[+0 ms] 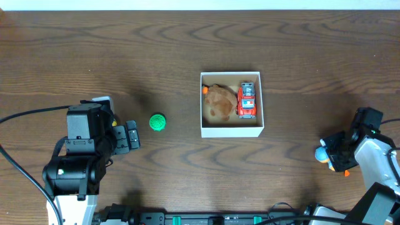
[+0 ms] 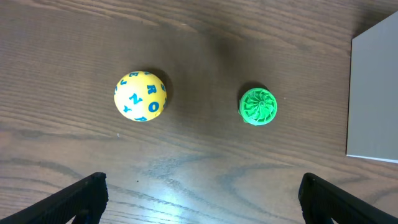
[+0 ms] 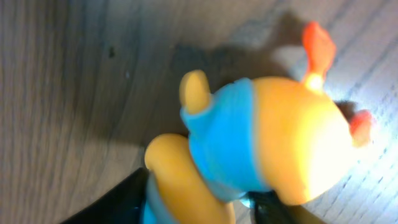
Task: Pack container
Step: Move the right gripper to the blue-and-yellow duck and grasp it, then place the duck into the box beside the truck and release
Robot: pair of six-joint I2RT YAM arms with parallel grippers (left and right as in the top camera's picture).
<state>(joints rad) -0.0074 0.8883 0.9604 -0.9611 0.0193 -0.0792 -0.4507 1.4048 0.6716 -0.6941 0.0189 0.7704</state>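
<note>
The right gripper (image 1: 329, 154) looks clamped on the orange-and-blue toy (image 3: 261, 143) well off to the right; best to lift it clear, then carry it left to the container (image 1: 231, 130) in the middle (its near strip is bare). The left gripper (image 1: 132, 135) gapes empty, and only its wrist view shows the whole yellow ball (image 2: 140, 95) beside the green ball (image 2: 258, 106).

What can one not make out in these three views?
- Right wrist view: the orange and blue toy is blurred and fills the frame, hiding whether the right gripper holds it.
- Overhead: the brown thing in the container is too small to identify.
- Overhead: the yellow ball barely shows; the left arm may cover the rest.
</note>
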